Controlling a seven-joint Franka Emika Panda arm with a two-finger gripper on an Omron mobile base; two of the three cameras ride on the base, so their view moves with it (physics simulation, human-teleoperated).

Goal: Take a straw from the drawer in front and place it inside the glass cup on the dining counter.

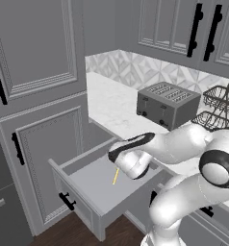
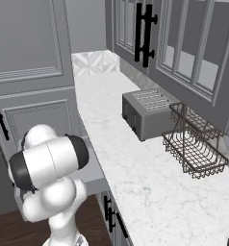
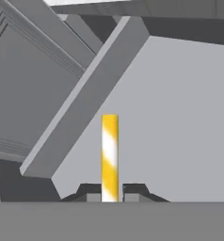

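Tool (image 3: 110, 196) clamping straw (image 3: 109, 155), seemingly above drawer (image 1: 95, 190)

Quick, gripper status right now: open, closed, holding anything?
Gripper: closed on the straw, fingers on either side of its near end, over the open drawer.

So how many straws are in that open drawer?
1. The straw stands between the closed gripper's fingertips, over the drawer floor. Others could be hidden behind the arm.

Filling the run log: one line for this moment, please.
phase: grasp | gripper: shut on straw | straw: between fingertips, over open drawer | glass cup: step not yet done
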